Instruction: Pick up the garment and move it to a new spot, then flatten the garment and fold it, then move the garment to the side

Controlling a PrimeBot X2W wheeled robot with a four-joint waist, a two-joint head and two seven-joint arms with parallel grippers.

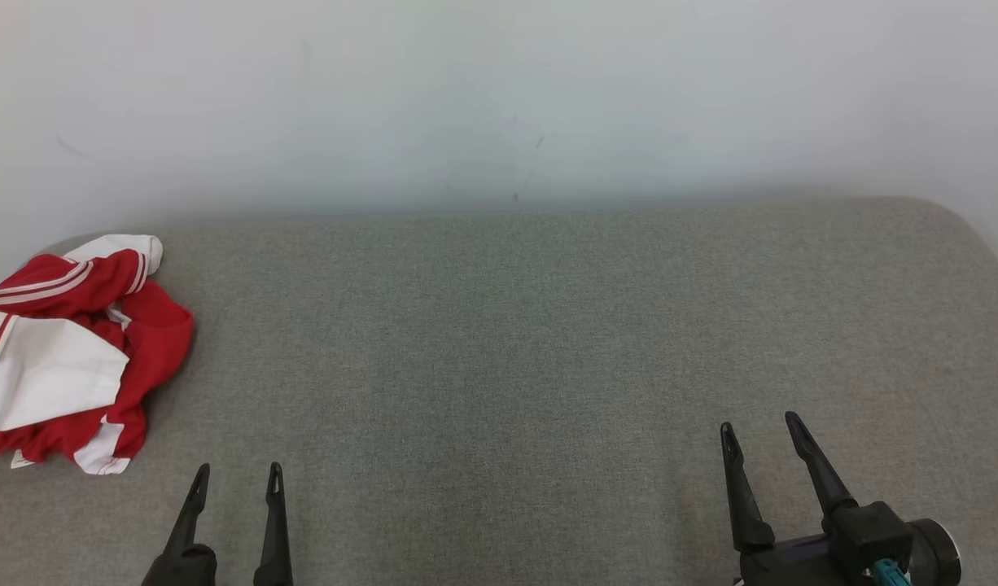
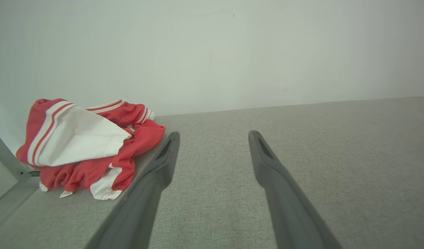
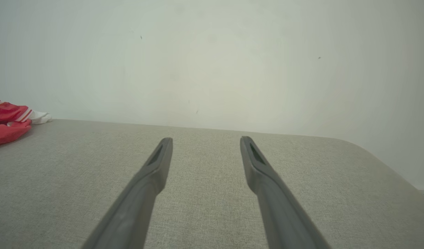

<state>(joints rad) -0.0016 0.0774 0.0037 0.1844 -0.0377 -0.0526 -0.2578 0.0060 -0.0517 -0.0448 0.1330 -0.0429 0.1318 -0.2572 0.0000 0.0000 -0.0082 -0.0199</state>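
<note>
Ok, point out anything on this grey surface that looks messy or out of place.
The red and white garment lies crumpled in a heap at the left end of the grey padded surface, bunched and folded over itself rather than spread flat. Nothing looks spilled or damaged.

Plain white wall (image 1: pixel 499 98) behind, with few faint dark scuffs and specks. Grey woven-fabric surface (image 1: pixel 499 325) runs up to wall, spans full width of head view. Its far right corner rounded. Light soft and even, shadows weak. Left wrist view: grey metal frame bar (image 2: pixel 6 157) slants beside surface's left edge.
</note>
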